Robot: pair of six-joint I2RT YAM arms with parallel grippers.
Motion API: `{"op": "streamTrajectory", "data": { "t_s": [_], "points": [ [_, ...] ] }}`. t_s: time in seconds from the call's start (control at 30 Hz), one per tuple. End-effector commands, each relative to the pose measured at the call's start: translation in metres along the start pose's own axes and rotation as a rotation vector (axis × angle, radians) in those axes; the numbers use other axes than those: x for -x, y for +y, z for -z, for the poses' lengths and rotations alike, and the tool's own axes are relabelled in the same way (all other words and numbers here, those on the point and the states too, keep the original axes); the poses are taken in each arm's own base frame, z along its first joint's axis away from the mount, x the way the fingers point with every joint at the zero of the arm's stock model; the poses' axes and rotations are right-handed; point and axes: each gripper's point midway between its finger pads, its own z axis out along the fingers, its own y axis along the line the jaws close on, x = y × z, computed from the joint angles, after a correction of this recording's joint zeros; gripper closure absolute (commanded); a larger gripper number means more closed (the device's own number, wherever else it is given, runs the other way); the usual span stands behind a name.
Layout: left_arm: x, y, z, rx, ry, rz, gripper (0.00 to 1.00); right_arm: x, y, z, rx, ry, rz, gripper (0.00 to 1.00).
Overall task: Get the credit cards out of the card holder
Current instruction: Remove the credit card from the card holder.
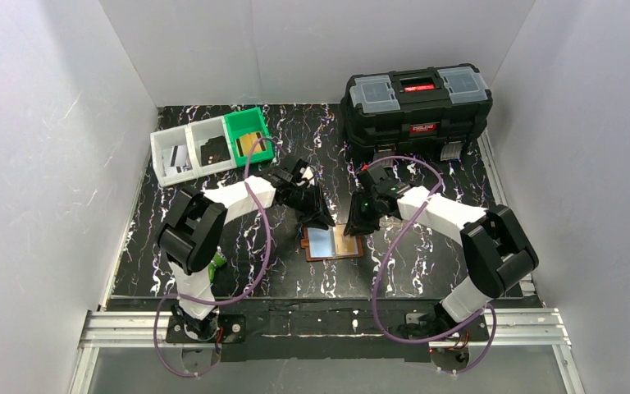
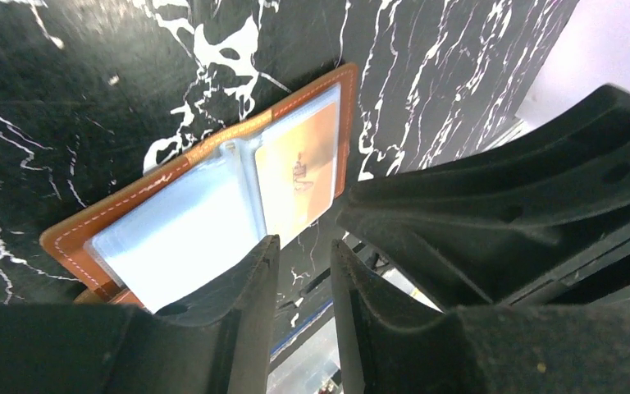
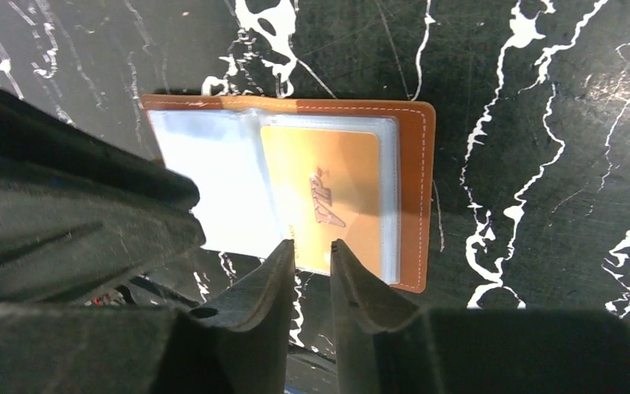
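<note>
Start at far left: note the row of bins (image 1: 205,148) at the back of the table (image 1: 426,263); disregard for this step.

Locate the left gripper (image 1: 316,215) over the left half of the card holder (image 1: 334,243), found open and flat, pockets up, at mid-table between the two arms. In the left wrist view, read its jaws as a narrow slit apart, with bare table visible through the slit and nothing clamped. Note one fingertip (image 2: 250,271) overlapping the far edge of the pale left pocket (image 2: 180,234); cannot confirm contact. Treat as a probable hold-down stance. Cannot tell through the glare whether that pocket holds a card.

Move right: identify one orange credit card (image 3: 320,197) seated in the right pocket behind clear film. Find the right gripper (image 3: 312,256) at the far edge of that card, jaws almost together. Cannot tell whether clamped on the edge or merely beside it.

Judge the step in hand as gaining a first pinch on the card, with no card out yet.

For the next move, verify a grip on the card alone, not the film. Then draw it flat along the pocket's open side while pinning the left half. Otherwise expect the holder to drag.

Disregard the toolbox (image 1: 417,103) at far right.
</note>
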Motion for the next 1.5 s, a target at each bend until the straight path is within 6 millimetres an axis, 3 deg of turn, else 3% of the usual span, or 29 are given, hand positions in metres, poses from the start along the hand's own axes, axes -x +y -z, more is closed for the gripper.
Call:
{"op": "streamTrajectory", "data": {
  "t_s": [0.0, 0.2, 0.5, 0.87, 1.17, 1.47],
  "points": [
    [-0.016, 0.002, -0.012, -0.040, 0.056, 0.006, 0.72, 0.001, -0.009, -0.008, -0.063, 0.017, 0.004, 0.73],
    [-0.022, 0.010, -0.022, -0.046, 0.079, 0.007, 0.72, 0.000, -0.019, -0.014, -0.121, 0.032, -0.003, 0.79],
    [-0.027, 0.022, -0.033, -0.043, 0.103, 0.019, 0.71, -0.002, -0.024, -0.016, -0.142, 0.043, -0.008, 0.79],
    [-0.030, 0.027, -0.036, -0.042, 0.107, 0.024, 0.72, -0.002, -0.022, -0.015, -0.149, 0.043, 0.001, 0.72],
    [-0.031, 0.029, -0.038, -0.046, 0.111, 0.030, 0.72, -0.007, -0.013, -0.020, -0.123, 0.060, 0.012, 0.84],
    [-0.032, 0.028, -0.037, -0.055, 0.106, 0.032, 0.73, -0.010, -0.009, -0.024, -0.131, 0.077, 0.026, 0.85]
  ]
}}
